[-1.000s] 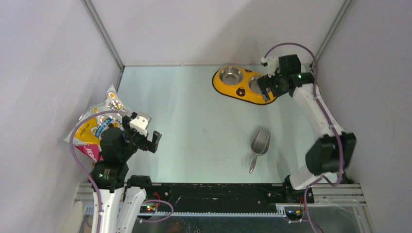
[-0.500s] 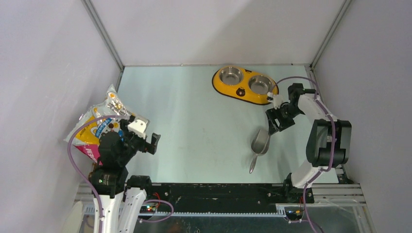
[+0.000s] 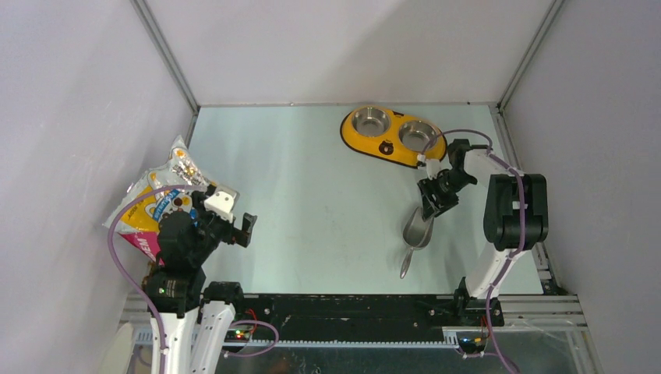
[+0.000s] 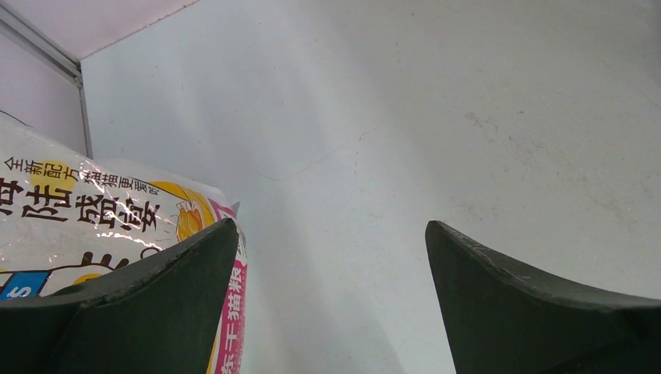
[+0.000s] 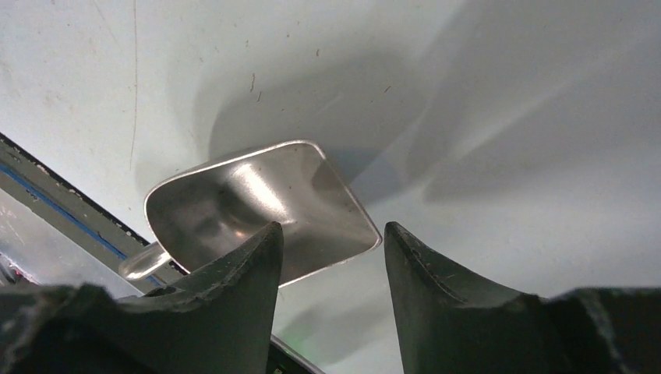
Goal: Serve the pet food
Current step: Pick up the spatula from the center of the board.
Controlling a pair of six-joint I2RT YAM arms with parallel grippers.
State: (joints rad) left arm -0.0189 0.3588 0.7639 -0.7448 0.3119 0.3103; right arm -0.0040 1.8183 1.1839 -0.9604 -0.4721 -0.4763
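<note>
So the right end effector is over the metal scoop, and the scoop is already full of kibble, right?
Not quite. The right end effector is over the metal scoop, but the scoop is empty: the right wrist view shows its bare, shiny inside.

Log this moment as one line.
right gripper: open, at scoop mouth, not gripping | left gripper: open, beside food bag | feeder: looks empty | kibble: none visible

The right gripper [image 3: 429, 206] hangs over the open end of the metal scoop [image 3: 417, 231], near the yellow feeder [image 3: 387, 149].
</note>
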